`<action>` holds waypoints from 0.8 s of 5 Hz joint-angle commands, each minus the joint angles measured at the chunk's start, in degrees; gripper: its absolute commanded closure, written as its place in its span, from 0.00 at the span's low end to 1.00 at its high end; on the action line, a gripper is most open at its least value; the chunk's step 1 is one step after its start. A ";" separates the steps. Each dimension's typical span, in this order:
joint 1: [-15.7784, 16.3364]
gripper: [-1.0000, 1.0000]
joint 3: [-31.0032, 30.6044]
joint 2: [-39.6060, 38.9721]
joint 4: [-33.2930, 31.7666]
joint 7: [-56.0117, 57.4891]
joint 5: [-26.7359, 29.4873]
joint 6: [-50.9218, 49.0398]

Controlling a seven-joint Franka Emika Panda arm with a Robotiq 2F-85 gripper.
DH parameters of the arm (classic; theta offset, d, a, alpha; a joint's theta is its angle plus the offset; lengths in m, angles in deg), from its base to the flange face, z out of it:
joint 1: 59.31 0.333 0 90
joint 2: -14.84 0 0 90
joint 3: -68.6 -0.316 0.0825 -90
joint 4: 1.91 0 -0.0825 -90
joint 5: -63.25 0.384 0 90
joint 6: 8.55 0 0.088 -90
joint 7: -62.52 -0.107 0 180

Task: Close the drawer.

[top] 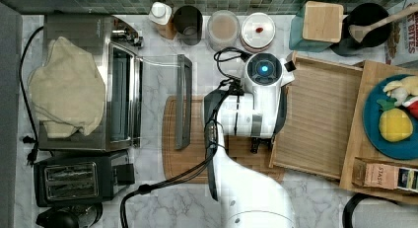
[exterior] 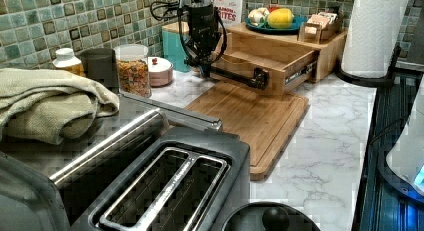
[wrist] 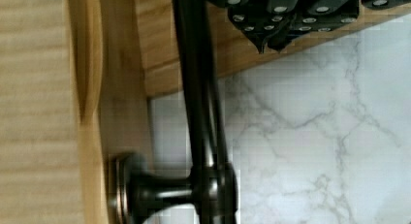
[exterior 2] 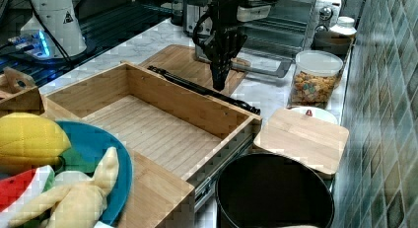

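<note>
Drawer (exterior 2: 162,124) of light ribbed bamboo stands open, dark bar handle (exterior 2: 202,90) in front.

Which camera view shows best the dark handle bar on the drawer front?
The wrist view: the handle runs close up, with its mounting post. The left view and right view show it small; in the top view the arm covers most of it.

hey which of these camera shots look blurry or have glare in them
Wrist view: the dark drawer handle is close and soft-edged. Left view: the toaster in the foreground is sharp, with glare on its metal. Top view: the oven's glass door catches faint reflections. Right view: the drawer is evenly lit.
</note>
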 commanded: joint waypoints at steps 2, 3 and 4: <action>-9.48 1.00 4.55 -1.19 5.68 8.72 3.46 -3.46; -10.87 1.00 7.62 -1.32 6.99 12.80 -1.45 -4.13; -12.46 1.00 10.18 -1.85 6.28 15.26 -4.19 0.12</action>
